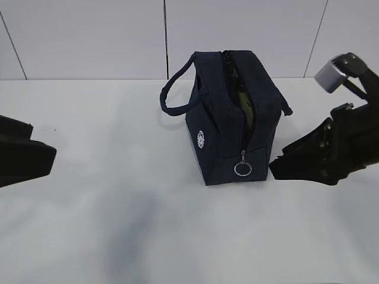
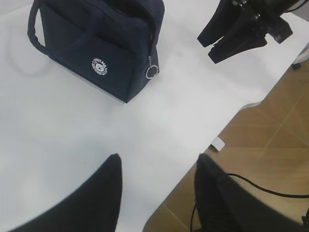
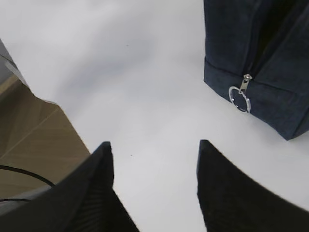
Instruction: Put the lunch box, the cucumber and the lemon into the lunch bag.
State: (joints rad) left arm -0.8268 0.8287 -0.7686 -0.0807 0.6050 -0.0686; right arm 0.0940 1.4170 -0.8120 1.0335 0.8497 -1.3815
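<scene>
A dark navy lunch bag (image 1: 231, 118) stands upright at the middle of a white table (image 1: 118, 195), its top zipper open, a pale green thing showing inside. The left gripper (image 2: 157, 169) waits well to the bag's left, fingers spread, empty. The right gripper (image 3: 153, 147) sits just beside the bag's right, also spread and empty.

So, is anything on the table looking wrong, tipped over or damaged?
Nothing stands out. The lunch bag stands upright on the white table, its top zipper open with something green showing inside, and its ring pull hanging at the end. No spill or damage shows.
</scene>
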